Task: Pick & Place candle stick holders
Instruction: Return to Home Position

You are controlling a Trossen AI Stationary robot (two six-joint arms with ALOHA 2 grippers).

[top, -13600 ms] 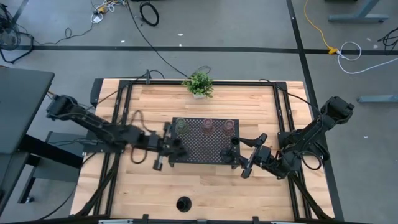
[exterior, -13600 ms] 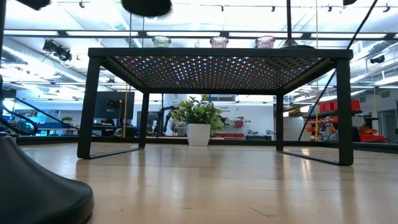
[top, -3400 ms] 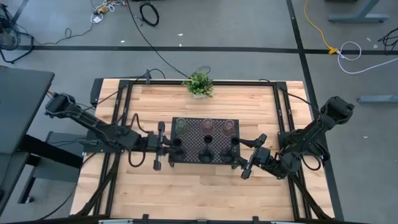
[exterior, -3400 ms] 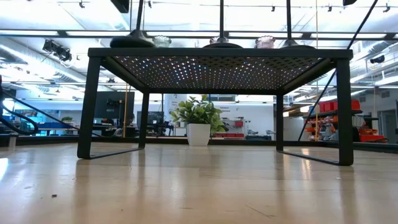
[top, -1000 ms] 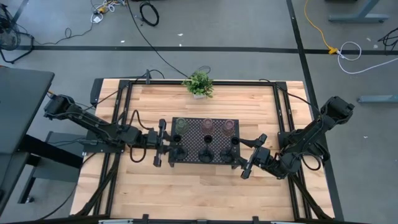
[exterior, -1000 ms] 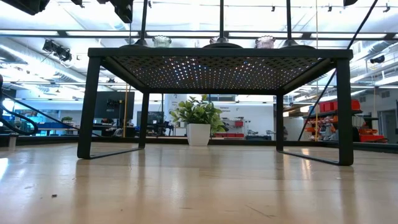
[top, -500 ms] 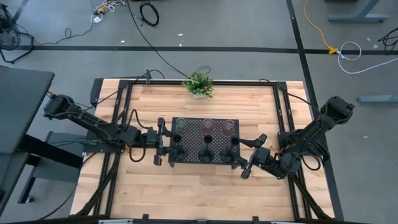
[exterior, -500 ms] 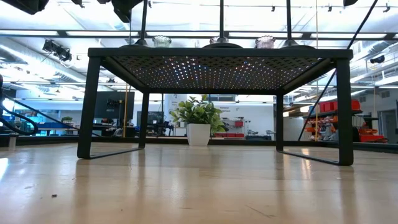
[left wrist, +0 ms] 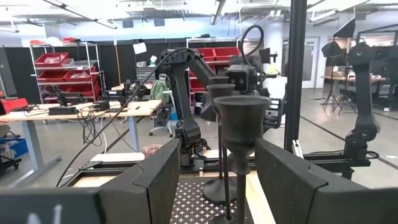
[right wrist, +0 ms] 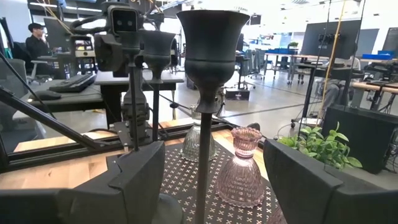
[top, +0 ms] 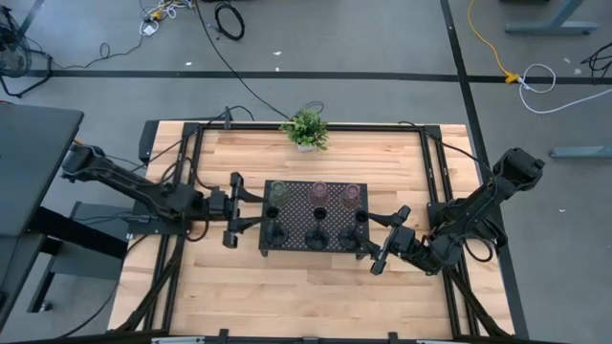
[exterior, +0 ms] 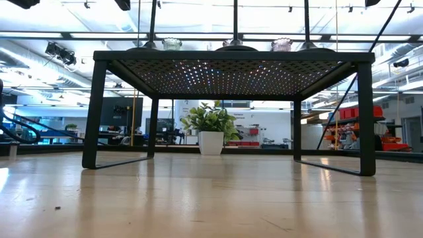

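A black perforated tray stands on legs at mid-table. Three glass candle stick holders stand in its far row: a greenish one and two pinkish ones. Three black holders stand upright on their bases in the near row. My left gripper is open just left of the tray, the left black holder's cup ahead of its fingers. My right gripper is open at the tray's right end, its fingers on either side of the right black holder's stem without touching it.
A potted plant stands at the table's far edge behind the tray. Black frame rails run along the table's left and right sides. Bare wood lies between the tray and the near edge.
My left gripper has opened, let go of the left black holder and drawn back toward the table's left edge. The holder stays upright on the tray where it stood.
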